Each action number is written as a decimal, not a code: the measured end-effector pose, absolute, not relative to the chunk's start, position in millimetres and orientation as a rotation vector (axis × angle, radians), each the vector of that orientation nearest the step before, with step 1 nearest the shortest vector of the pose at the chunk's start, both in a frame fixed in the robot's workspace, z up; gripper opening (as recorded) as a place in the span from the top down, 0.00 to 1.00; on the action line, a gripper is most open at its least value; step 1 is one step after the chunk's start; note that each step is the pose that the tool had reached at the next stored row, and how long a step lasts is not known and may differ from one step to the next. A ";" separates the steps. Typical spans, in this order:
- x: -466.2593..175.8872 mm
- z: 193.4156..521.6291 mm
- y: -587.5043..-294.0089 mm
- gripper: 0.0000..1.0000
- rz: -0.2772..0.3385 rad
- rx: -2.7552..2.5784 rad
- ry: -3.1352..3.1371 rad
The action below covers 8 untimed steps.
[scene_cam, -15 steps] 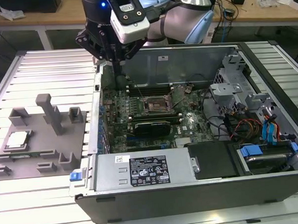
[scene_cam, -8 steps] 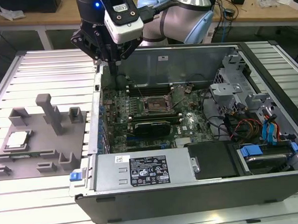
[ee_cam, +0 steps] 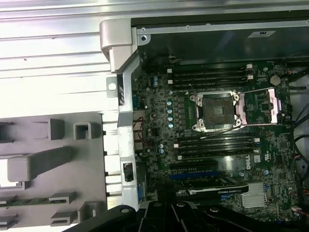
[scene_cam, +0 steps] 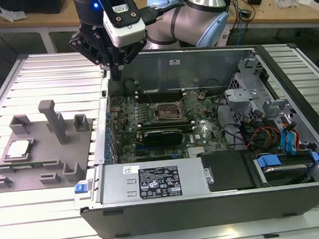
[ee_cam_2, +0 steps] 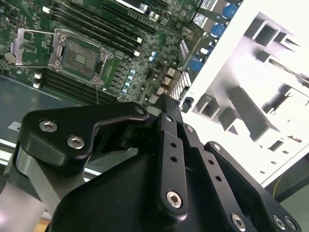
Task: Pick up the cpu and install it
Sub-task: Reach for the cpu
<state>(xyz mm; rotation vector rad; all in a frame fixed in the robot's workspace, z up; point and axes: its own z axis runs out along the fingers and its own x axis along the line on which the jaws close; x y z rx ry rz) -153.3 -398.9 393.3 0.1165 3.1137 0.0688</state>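
One cpu [scene_cam: 19, 150] is lying flat in a recess toward the exterior view's left edge of the single grey fixture [scene_cam: 49, 163]. The fixture is sitting on the ribbed tabletop [scene_cam: 50, 77], just beside the one open computer case [scene_cam: 199, 69]. One claw [scene_cam: 116, 74] is hanging over the case's far corner on the exterior view's left, well apart from the cpu and carrying nothing. One socket [scene_cam: 166, 112] is sitting on the motherboard [scene_cam: 129, 126] with its metal frame swung up. I am judging the task as barely begun: the pick-up is not yet done, and the whole install is left.

In the second wrist view the claw [ee_cam_2: 166, 99] is showing its two fingers [ee_cam_2: 166, 145] pressed together, pinching nothing. Its tip is pointing at the case wall between motherboard [ee_cam_2: 145, 63] and fixture [ee_cam_2: 251, 111]. The socket [ee_cam_2: 79, 57] is lying open and bare.

In the first wrist view the claw [ee_cam: 176, 207] is showing as dark linkage. The socket [ee_cam: 216, 110] is lying empty, with its one load plate [ee_cam: 263, 104] folded back. The fixture [ee_cam: 53, 159] is lying just beyond the case's edge.
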 end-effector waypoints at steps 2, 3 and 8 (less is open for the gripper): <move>-156.0 393.3 -398.9 0.89 0.069 0.117 3.114; -157.5 393.3 -398.9 0.89 0.069 0.117 3.114; -163.4 393.3 -398.8 0.89 0.069 0.117 3.114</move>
